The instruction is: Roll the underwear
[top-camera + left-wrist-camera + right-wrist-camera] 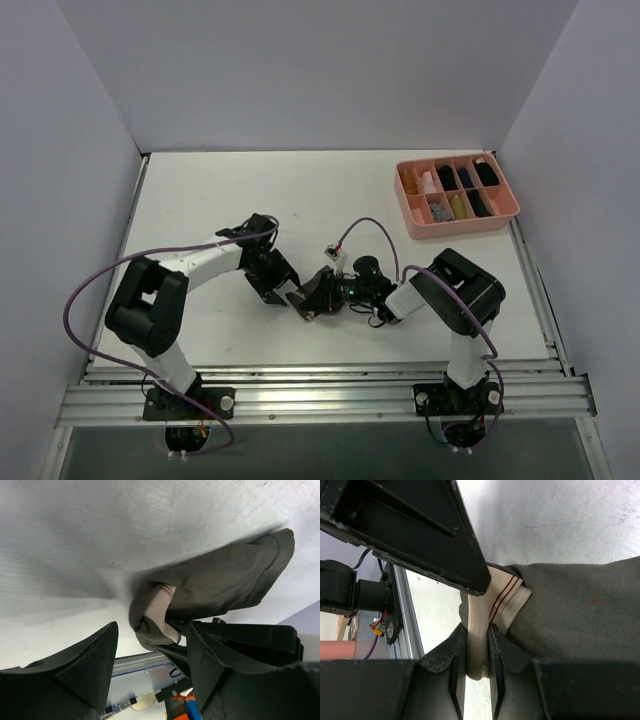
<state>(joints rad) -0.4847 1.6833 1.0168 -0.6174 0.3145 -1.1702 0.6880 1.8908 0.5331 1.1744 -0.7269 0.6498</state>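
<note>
The underwear (318, 297) is found on the white table (250, 190) near its front middle, between the two grippers. Its striped beige waistband (495, 607) is pinched between the closed fingers of the right gripper (477, 630), and the olive cloth is spread away toward 3 o'clock in the right wrist view. The left gripper (152, 630) is closing, its fingers (85, 665) still partly open and nothing gripped. The bunched waistband end is seen just ahead of the gap, at 12 o'clock in its wrist view, and from there the garment's long axis runs toward 2 o'clock. Overhead, the cloth lies at 4 o'clock from the left gripper and 9 o'clock from the right. Both are judged about equally near. The roll is judged to turn on the cloth being wound along that axis.
</note>
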